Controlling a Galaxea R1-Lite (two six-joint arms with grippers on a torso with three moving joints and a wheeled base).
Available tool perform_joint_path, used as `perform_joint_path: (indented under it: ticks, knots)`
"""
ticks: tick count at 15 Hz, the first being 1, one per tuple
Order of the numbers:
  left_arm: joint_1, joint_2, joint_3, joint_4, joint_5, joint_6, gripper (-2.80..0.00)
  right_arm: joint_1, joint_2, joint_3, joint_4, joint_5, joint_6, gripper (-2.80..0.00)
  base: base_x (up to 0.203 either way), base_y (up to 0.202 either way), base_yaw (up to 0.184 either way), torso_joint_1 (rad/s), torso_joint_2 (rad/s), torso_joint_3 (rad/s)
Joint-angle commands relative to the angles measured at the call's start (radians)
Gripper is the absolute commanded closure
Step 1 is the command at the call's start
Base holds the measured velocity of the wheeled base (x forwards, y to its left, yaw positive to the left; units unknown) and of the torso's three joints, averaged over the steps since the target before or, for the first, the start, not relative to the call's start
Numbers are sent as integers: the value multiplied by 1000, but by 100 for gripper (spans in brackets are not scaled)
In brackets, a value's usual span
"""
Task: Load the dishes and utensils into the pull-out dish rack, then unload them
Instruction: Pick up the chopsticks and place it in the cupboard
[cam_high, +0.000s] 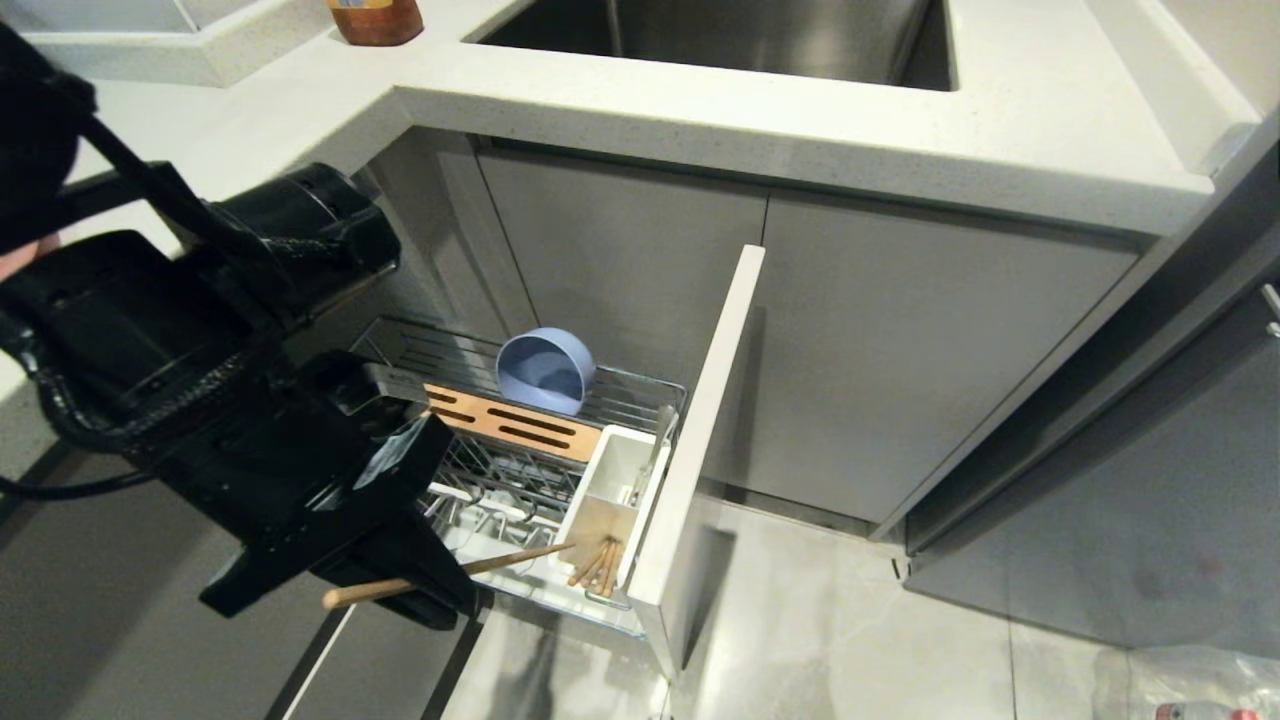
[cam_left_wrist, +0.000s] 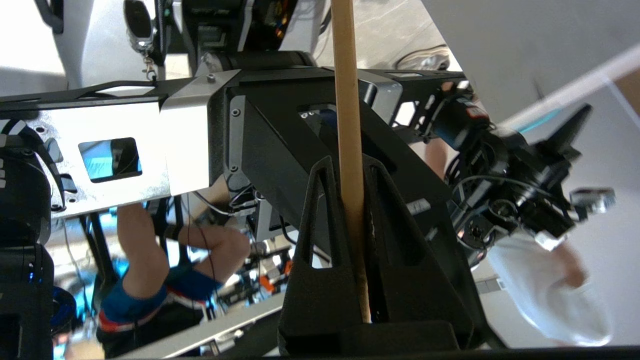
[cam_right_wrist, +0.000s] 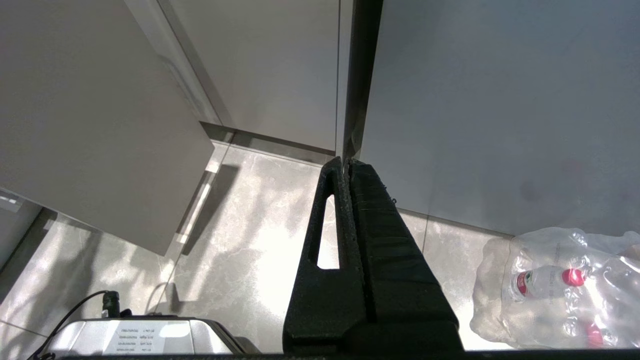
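Overhead, the left gripper (cam_high: 420, 590) pinches 1 round wooden chopstick (cam_high: 440, 576) just beside the chrome wire dish rack (cam_high: 560, 440), where a matte blue bowl (cam_high: 545, 370) stands on edge. Up close, black ribbed fingers (cam_left_wrist: 320, 235) squeeze it. Lower, the right gripper (cam_right_wrist: 347, 165), pressed together, hangs over glossy marbled floor tiles (cam_right_wrist: 240, 235).

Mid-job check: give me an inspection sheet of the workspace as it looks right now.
Surface: white countertop with sink; tiled floor below.
Job's things: pull-out dish rack drawn out; blue bowl on its side in the wire basket; chopsticks and spoon in the white caddy; one chopstick in the left gripper.
Clutter: brown jar on the counter; bagged bottles on the floor.
Grippers: left gripper shut on the chopstick beside the rack; right gripper shut, empty, parked over the floor.
Cables: black cable at the left arm.
Surroundings: grey cabinet doors; a person's arm in the left wrist view.
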Motion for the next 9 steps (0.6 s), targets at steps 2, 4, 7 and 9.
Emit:
perform_joint_path:
  ticks: [2,4,7,9]
  knots:
    - [0,64,0,4,-3,-3,0,0,2,0,0,0,0,0,0,0,0,0,0,0]
    - [1,93,-2,-1,-1,-2,0,0,2,0,0,0,0,0,0,0,0,0,0,0]
    - [3,140,-25,-14,0,-2,0,0,2,0,0,0,0,0,0,0,0,0,0,0]
    - [6,169,-49,-21,3,0,0,0,2,0,0,0,0,0,0,0,0,0,0,0]
